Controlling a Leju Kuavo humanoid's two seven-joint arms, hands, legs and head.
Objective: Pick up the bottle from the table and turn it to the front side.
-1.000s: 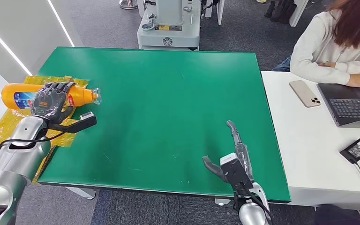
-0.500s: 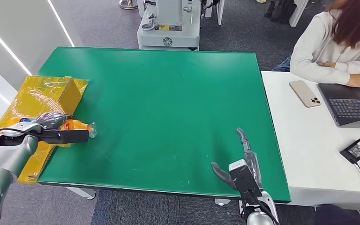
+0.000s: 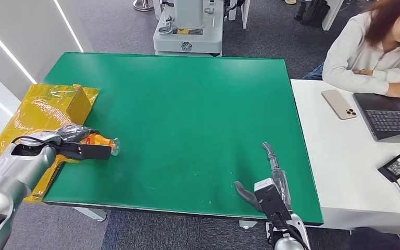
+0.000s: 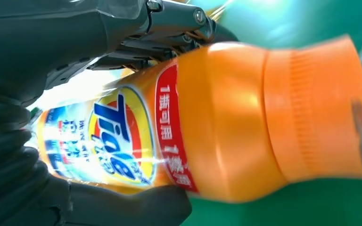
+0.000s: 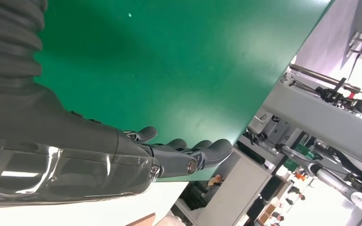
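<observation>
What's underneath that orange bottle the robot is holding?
The green table lies under the cap end of the bottle. The left hand covers the rest, with the yellow taped box beneath it.

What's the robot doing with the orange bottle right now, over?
Left hand grips the orange bottle, cap end over the green table. Right hand open, holding nothing, near the table's front edge. Nothing in the way on the table.

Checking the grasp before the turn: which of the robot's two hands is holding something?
The left hand grips the orange bottle at the green table's left edge; the right hand is open with nothing in it.
</observation>
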